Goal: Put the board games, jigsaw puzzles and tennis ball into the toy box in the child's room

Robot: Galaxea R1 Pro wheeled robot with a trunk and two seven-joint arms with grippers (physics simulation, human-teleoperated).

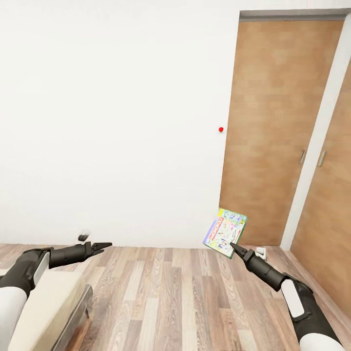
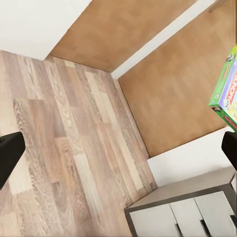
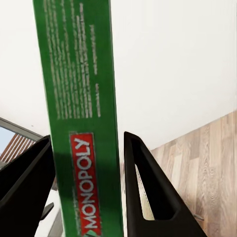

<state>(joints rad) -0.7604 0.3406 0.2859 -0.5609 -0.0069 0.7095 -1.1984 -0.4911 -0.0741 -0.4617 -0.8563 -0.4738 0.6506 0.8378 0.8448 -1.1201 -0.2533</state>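
Our right gripper (image 1: pixel 233 245) was pinched on the lower edge of a flat green-edged board game box with a pastel multicoloured face (image 1: pixel 225 232), which it held up off the floor, tilted, in front of the white wall. In the right wrist view the two black fingers (image 3: pixel 148 187) pressed against either side of the box's green edge (image 3: pixel 81 118), where a red label read "MONOPOLY" in white letters. In the head view the box stood just left of a tall brown wooden door (image 1: pixel 280 131), near its foot; a second brown door panel (image 1: pixel 331 204) met it at the corner to the right. A small red dot (image 1: pixel 221 129) sat on the white wall (image 1: pixel 112 117) beside the door frame. Our left gripper (image 1: pixel 106 246) reached forward over the wood-plank floor (image 1: pixel 170 297), its black fingertips parted with nothing between them in the head view; in the left wrist view the two fingers (image 2: pixel 10 155) stood wide apart, so it was open and empty. Under the left arm lay a corner of the beige mattress on its grey frame (image 1: pixel 53 302). The left wrist view also caught a grey cabinet with pale doors (image 2: pixel 187 210).
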